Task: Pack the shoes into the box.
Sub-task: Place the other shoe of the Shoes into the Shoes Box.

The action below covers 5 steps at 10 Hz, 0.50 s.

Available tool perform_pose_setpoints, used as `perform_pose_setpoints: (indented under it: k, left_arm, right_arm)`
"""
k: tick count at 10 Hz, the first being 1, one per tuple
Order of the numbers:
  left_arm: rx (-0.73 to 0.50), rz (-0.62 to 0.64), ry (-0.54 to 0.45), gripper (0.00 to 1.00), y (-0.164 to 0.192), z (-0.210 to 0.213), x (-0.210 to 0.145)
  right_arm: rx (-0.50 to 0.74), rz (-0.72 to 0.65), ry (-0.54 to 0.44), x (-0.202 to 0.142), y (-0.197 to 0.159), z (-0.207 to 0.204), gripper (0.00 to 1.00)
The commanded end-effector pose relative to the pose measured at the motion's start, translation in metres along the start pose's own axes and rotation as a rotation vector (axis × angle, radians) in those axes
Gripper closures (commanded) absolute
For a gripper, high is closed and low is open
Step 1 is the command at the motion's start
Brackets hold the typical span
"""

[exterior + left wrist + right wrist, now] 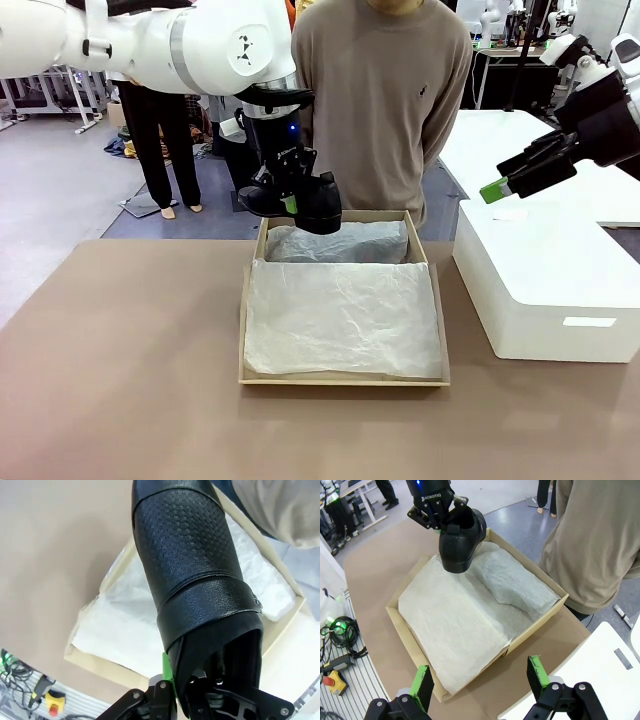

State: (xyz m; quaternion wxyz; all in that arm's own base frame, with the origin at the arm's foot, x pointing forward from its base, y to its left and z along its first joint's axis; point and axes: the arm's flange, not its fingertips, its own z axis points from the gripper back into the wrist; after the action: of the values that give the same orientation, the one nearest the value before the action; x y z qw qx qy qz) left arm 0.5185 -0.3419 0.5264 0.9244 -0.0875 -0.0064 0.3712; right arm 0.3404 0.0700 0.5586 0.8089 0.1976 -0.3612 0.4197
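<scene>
Front view: the left gripper (pixel 290 203) is closed tight on one black shoe (pixel 318 212) and holds it in the air above the far left corner of the box (pixel 340 380). The tan box lies open on the brown table (pixel 120 380), lined with crinkled white tissue paper (pixel 340 315) that rises in a mound along the far side. The right gripper (pixel 492 190) hangs with its jaws spread wide and nothing between them, above a larger white box (pixel 545 290) to the right; the small label (pixel 588 322) on that box's front shows no readable print. A person (pixel 385 100) in a beige sweater stands just behind the tan box.

Left wrist view: the shoe's upper shows an embossed dot texture and a small metal buckle at its side.

Right wrist view: white lettering (pixel 431 496) on the left gripper's body reads "ROBOTIQ".
</scene>
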Motion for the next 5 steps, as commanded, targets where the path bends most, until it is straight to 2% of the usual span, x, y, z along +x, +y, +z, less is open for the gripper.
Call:
perform_pose_setpoints:
  k: [1, 3, 5]
  left_arm:
    - [-0.043, 0.104, -0.030, 1.00, -0.005, 0.003, -0.007]
    - [-0.069, 0.273, -0.050, 1.00, -0.020, 0.005, -0.032]
    - [-0.064, 0.370, -0.054, 1.00, -0.034, 0.007, -0.050]
  right_arm:
    - [0.000, -0.001, -0.004, 0.000, -0.001, 0.000, 0.00]
    - [0.000, -0.001, -0.004, 0.000, -0.001, 0.000, 0.00]
    - [0.000, -0.001, -0.004, 0.000, -0.001, 0.000, 0.00]
